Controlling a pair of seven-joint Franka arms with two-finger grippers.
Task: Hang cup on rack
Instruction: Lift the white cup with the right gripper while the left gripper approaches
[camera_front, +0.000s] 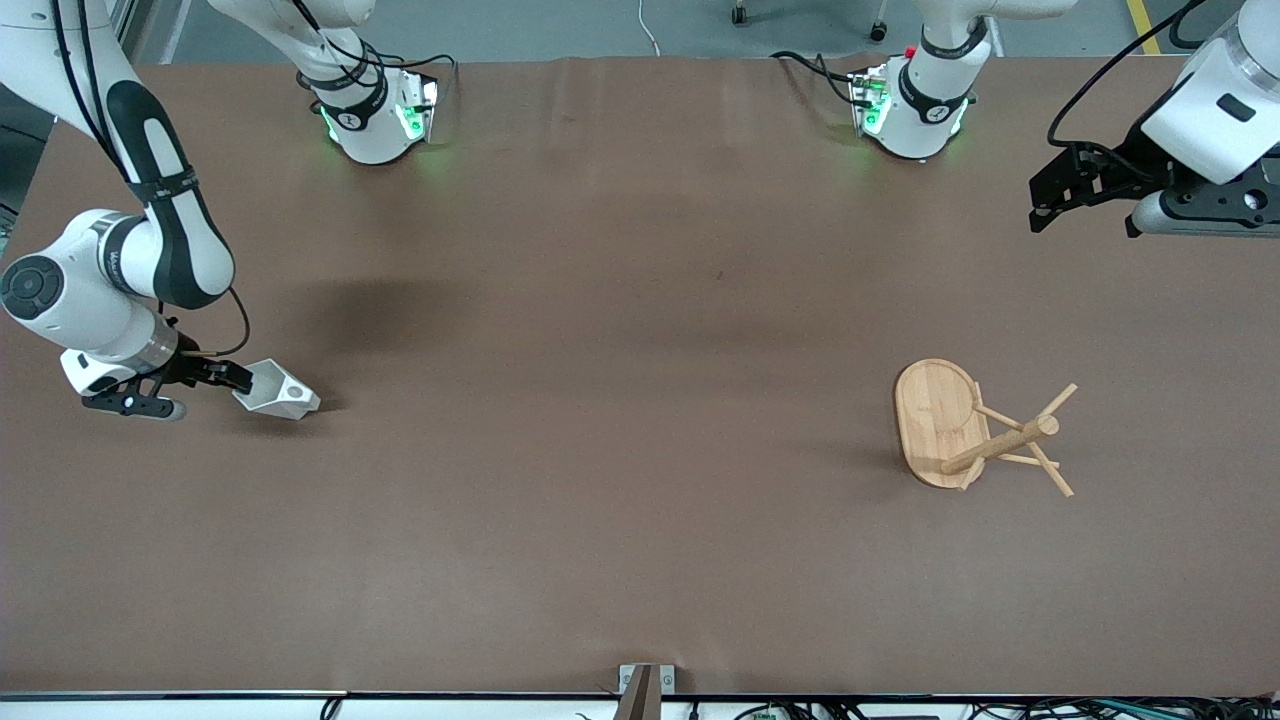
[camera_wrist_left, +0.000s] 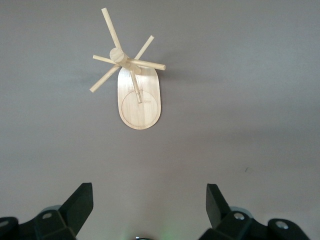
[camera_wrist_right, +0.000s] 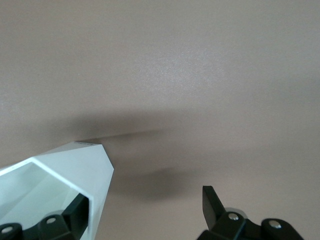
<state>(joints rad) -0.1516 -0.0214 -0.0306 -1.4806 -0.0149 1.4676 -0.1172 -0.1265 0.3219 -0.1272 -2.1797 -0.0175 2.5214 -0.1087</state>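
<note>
White faceted cup sits on the brown worktop at the right arm's end. Right gripper is at its rim, fingers spread, one inside the cup & one outside, not clamped. Bamboo rack stands upright twd the left arm's end, well apart. Left gripper waits raised over the worktop, fingers wide open, empty.

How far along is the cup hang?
Early. Nothing is hung: the rack stands bare toward the left arm's end of the table. In hand: the right gripper is at the cup, one finger inside its rim and the other outside with a gap, so not clamped yet. Left: grip, carry to the rack, hook the handle on a peg. The left gripper waits open, high above the rack.
</note>
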